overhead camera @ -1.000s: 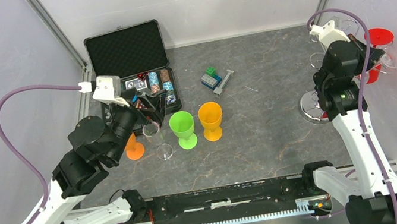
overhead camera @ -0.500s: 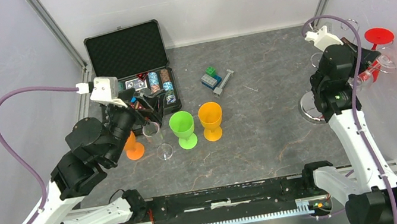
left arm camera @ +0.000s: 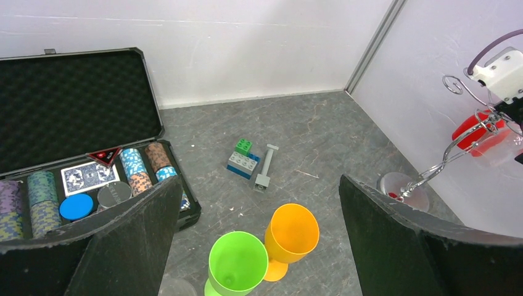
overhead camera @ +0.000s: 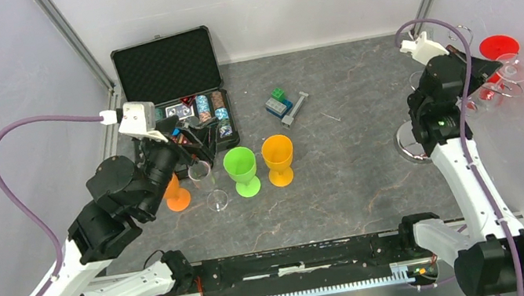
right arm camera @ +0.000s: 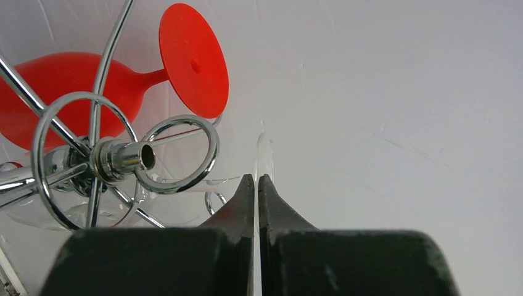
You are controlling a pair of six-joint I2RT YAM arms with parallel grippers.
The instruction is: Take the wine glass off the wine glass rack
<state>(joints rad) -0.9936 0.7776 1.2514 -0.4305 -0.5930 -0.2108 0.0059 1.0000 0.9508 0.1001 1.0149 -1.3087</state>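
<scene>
The wine glass rack (right arm camera: 126, 155) is chrome wire with looped arms; its round base (overhead camera: 410, 143) sits at the table's right side. A red wine glass (right arm camera: 192, 60) hangs on it, foot up. My right gripper (right arm camera: 256, 177) is up at the rack's top, shut on the thin foot edge of a clear wine glass (right arm camera: 264, 153), whose bowl lies among the loops. In the top view this clear wine glass (overhead camera: 510, 69) shows just right of the right gripper (overhead camera: 481, 84). The left gripper (left arm camera: 260, 182) hangs open and holds nothing, above the cups at the left.
A green goblet (overhead camera: 241, 169), an orange goblet (overhead camera: 278, 158), a clear glass (overhead camera: 208, 182) and an orange foot (overhead camera: 178, 199) stand below the left arm. An open chip case (overhead camera: 169, 71) lies at the back left. Toy bricks (overhead camera: 279, 103) lie mid-table. The right wall is close behind the rack.
The right wrist has shifted slightly left and back at the rack's top. The clear glass's foot now shows further right, beside the red one. The left arm has barely moved.
</scene>
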